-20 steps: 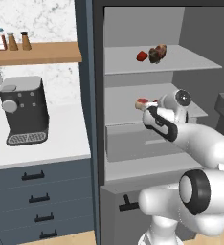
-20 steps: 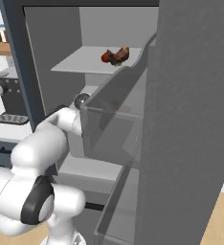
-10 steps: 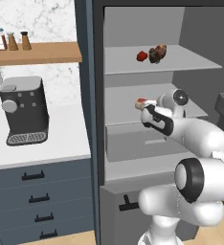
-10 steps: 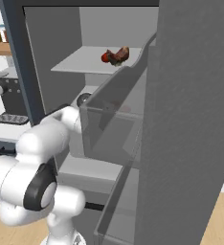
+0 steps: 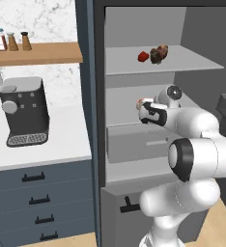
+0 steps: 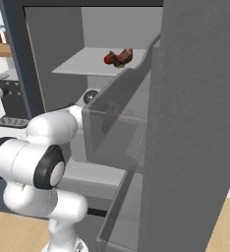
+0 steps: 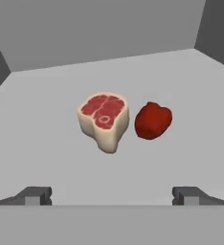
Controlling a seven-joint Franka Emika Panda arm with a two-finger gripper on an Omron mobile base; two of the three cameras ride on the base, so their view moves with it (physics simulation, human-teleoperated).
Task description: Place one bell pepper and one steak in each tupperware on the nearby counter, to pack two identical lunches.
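Nothing looks packed yet: the hand (image 7: 112, 194), fingers spread and empty, faces a red-and-cream marbled steak (image 7: 104, 119) beside a glossy red bell pepper (image 7: 153, 120) on the grey fridge shelf (image 7: 47, 143).

Grey shelf (image 7: 47, 143): steak (image 7: 104, 119) beside bell pepper (image 7: 153, 120), nearly touching.

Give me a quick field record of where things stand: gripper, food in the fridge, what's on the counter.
gripper: gripper open, empty, inside the fridge at the middle shelf
ahead of gripper: steak and bell pepper side by side on the shelf, close together, neither touched
top shelf: second bell pepper beside a second steak
counter: counter holds a coffee machine
wall shelf: small bottles in a row
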